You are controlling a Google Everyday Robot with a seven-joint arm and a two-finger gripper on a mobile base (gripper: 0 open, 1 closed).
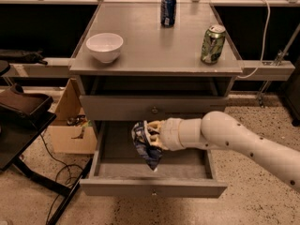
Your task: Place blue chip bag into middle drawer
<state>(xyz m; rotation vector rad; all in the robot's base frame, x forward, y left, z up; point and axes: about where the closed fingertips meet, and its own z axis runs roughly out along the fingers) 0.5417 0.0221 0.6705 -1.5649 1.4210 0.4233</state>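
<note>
Jaws of the robot's gripper (151,134) were clenched on the top of the blue chip bag (146,149). The bag hung crumpled from them over the left-centre of the open middle drawer (153,188), its lower tip pointing down at the drawer floor; whether it touched could not be told. The gripper sat just below the upper drawer front (152,108), and the white arm (243,139) reached in from the right, above the drawer's right side wall. The drawer stood pulled well out, front panel nearest the camera, with open grey floor on both sides of the bag and more room to the right. On the table (154,55) above, a white bowl (104,46) stood near the left edge, a blue soda can (168,10) at the back and a green can (213,43) near the right edge. A cardboard box (70,130) stood on the ground just left of the cabinet.
</note>
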